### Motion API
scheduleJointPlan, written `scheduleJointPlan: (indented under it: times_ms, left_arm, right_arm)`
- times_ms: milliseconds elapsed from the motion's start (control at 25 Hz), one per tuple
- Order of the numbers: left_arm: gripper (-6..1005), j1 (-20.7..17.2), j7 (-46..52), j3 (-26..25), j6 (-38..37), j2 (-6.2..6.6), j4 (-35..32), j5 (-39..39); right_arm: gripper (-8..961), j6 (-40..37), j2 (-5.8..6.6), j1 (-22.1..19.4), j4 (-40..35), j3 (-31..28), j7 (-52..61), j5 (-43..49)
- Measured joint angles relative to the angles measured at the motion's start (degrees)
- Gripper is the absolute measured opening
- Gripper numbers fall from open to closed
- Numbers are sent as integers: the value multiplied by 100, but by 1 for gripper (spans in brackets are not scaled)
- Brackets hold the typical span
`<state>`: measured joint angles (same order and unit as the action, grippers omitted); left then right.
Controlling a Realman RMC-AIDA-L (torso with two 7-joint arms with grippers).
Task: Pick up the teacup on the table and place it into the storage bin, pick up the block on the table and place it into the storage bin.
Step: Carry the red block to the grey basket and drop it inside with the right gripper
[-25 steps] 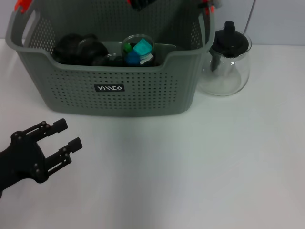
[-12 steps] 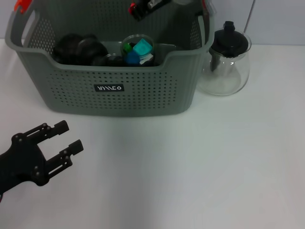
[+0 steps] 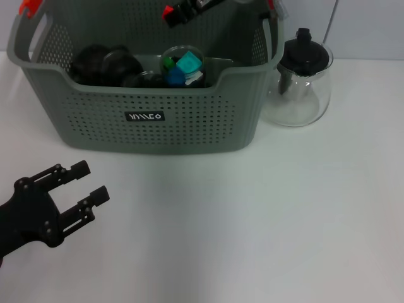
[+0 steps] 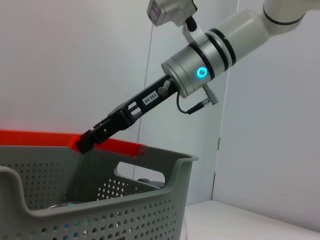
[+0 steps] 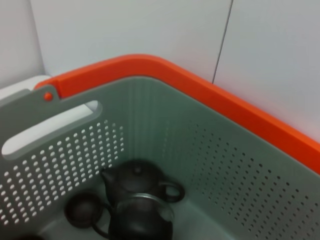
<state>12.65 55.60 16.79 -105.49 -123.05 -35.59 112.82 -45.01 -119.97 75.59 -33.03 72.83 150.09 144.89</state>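
Right gripper (image 4: pixel 82 142) hangs over the storage bin's (image 3: pixel 158 136) far rim; whether its orange-tipped fingers are parted, I cannot tell. Below, inside the bin, sit blue and teal blocks (image 3: pixel 182 68) and a dark teacup (image 5: pixel 82 211). Left gripper (image 3: pixel 85 183) hovers spread and empty near the table's (image 3: pixel 284 221) front-left.

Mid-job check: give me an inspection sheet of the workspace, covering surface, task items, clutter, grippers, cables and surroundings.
Surface: white table, bare in front.
Job's things: grey storage bin at the back, holding a dark teapot, a small dark cup and a clear container of blue, teal and green blocks.
Clutter: glass teapot right of the bin.
Grippers: left gripper low over the table, jaws open; right gripper above the bin's far rim.
Cables: short lead at the right wrist.
Surroundings: plain white wall.
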Motion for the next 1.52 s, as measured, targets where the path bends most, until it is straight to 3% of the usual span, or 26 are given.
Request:
scheduleJointPlan:
  times_ms: [80,280,680,1040,1360,1520]
  left_arm:
    - [586,0,-4,-1,0,0,0,-2]
    - [586,0,-5,0,1,0,0,-5]
    - [586,-3,-6,0,-29,0,0,10]
    - [586,-18,-2,9,-135,0,-5,13]
    - [586,4,28,5,-288,5,-34,12]
    - [586,16,40,6,-309,21,-35,14]
  right_arm:
    - [606,-51,-1,-123,-204,-9,3,-41]
    - [608,-270,-5,-385,-599,-14,3,-174]
    - [609,-535,17,-411,-625,-23,188,-171]
    - [610,-1600,387,-94,-684,-147,970,-71]
    - [610,-2334,410,163,-776,-920,987,550]
    - [611,-2647,478,184,-859,-1169,987,627]
